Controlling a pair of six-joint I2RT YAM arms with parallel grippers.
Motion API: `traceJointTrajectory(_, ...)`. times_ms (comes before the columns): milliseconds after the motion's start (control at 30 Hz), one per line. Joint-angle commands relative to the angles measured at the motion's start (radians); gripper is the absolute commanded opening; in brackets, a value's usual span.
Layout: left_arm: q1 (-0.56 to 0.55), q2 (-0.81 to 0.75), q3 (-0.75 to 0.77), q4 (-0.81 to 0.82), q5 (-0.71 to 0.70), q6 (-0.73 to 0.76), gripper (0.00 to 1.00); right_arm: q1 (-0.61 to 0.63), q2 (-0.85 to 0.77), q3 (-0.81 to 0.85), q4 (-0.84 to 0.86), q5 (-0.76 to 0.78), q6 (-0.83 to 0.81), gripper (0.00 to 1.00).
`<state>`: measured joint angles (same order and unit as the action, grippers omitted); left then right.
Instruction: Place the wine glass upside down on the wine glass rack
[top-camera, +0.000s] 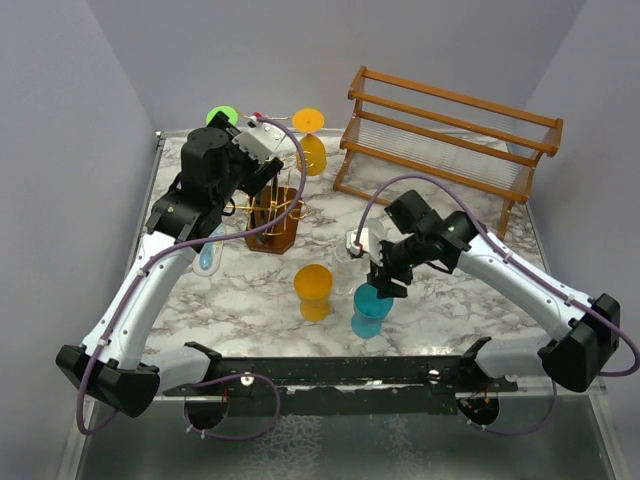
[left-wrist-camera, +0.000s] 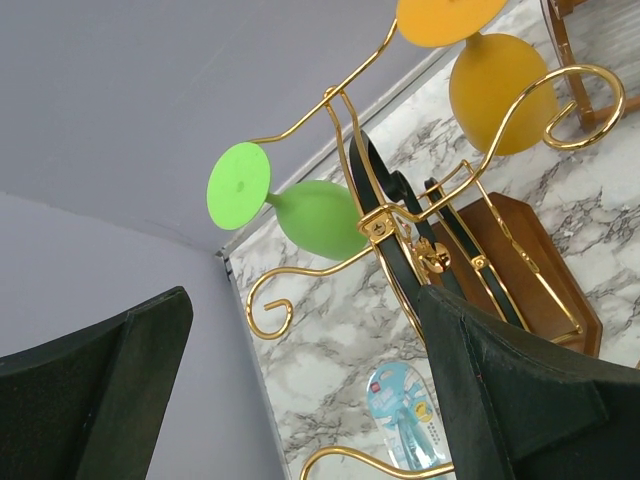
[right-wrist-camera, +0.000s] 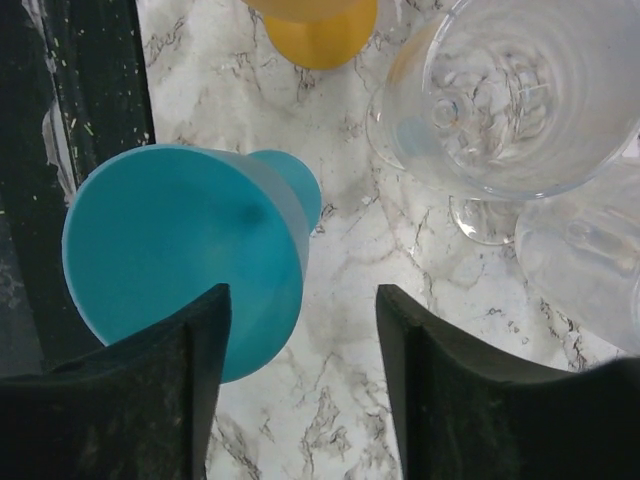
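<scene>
The gold wire wine glass rack (top-camera: 272, 205) stands on its dark wooden base at the back left. A green glass (top-camera: 222, 117) and a yellow glass (top-camera: 311, 140) hang on it upside down. My left gripper (top-camera: 260, 188) is open and empty right at the rack; the left wrist view shows the rack's scroll arms (left-wrist-camera: 400, 240), the green glass (left-wrist-camera: 315, 215) and the yellow glass (left-wrist-camera: 495, 85) between its fingers. My right gripper (top-camera: 386, 278) is open and empty just above a blue wine glass (top-camera: 370, 310) standing upright on the table. The blue glass's bowl (right-wrist-camera: 175, 250) lies by the left finger.
An orange glass (top-camera: 314, 290) stands upright at mid table. Two clear glasses (right-wrist-camera: 520, 90) (right-wrist-camera: 585, 260) stand behind the blue one. A blue packet (top-camera: 207, 255) lies left of the rack. A large wooden slatted rack (top-camera: 450, 140) is at the back right.
</scene>
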<state>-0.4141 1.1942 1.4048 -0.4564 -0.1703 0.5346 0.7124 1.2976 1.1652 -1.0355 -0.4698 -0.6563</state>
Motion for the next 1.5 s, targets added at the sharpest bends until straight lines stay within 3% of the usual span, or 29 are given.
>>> traceJointTrajectory(0,0.003,-0.015,0.010,0.029,-0.029,0.018,0.99,0.005,-0.014,-0.011,-0.021,0.049,0.001,0.54)
traceJointTrajectory(333,0.003,0.023,0.025,0.040,-0.053,0.042,0.99,0.006,-0.079,-0.066,-0.030,0.140,-0.029,0.12)
traceJointTrajectory(467,0.003,0.035,0.022,0.037,-0.048,0.042,0.99,0.006,-0.136,-0.049,-0.047,0.163,-0.027,0.02)
traceJointTrajectory(600,0.003,0.047,0.023,0.030,-0.042,0.043,0.99,-0.005,-0.231,-0.066,-0.048,0.274,-0.019,0.02)
traceJointTrajectory(767,0.003,0.072,0.055,0.022,-0.008,0.018,0.99,-0.124,-0.289,-0.089,-0.024,0.488,-0.017,0.02)
traceJointTrajectory(1000,0.003,0.103,0.113,0.011,0.021,-0.056,0.99,-0.203,-0.271,0.027,0.021,0.649,-0.012,0.02)
traceJointTrajectory(1333,0.003,0.099,0.137,0.011,0.103,-0.129,0.99,-0.204,-0.194,0.257,0.288,0.609,-0.088,0.02)
traceJointTrajectory(1467,0.005,0.110,0.161,0.006,0.164,-0.225,0.99,-0.203,-0.132,0.402,0.319,0.479,-0.058,0.02)
